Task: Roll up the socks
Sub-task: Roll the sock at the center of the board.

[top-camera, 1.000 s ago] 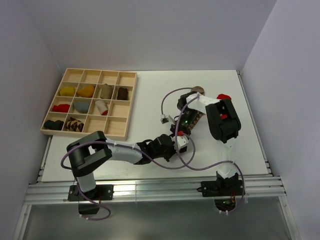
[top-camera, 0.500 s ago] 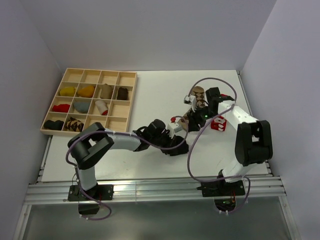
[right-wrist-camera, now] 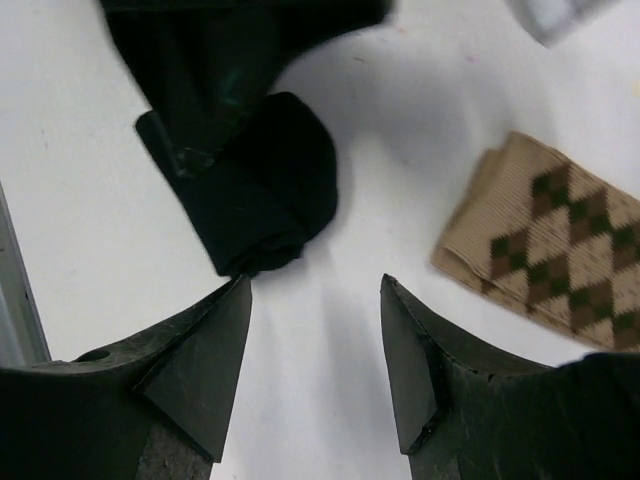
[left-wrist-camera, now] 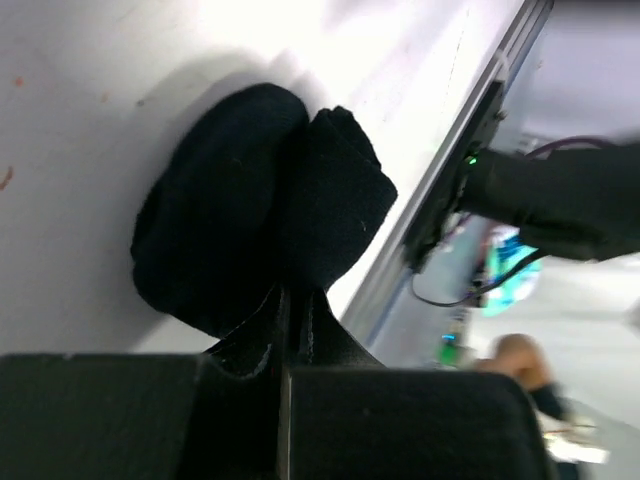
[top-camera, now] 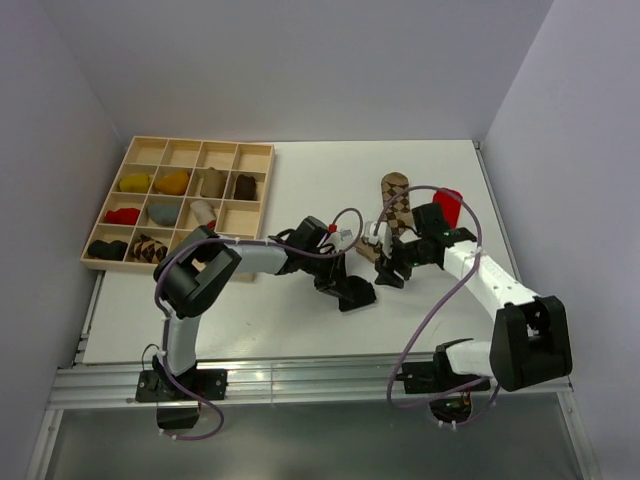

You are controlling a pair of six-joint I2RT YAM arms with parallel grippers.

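The black sock is a rolled bundle on the white table, and my left gripper is shut on its edge. In the top view the left gripper and the black sock sit at the table's middle front. My right gripper is open and empty, hovering just beside the black sock; in the top view the right gripper is right of the roll. The brown-and-tan argyle sock lies flat behind it and also shows in the right wrist view. The red sock lies at the back right.
A wooden compartment tray stands at the back left, holding several small sock bundles in yellow, orange, red, grey and dark colours. The table's front edge and metal rail run just below the arms' bases.
My right arm has swung back and up from over the argyle sock, uncovering it and the red sock; its gripper now hovers by the black roll. The left gripper stays shut on the black sock.
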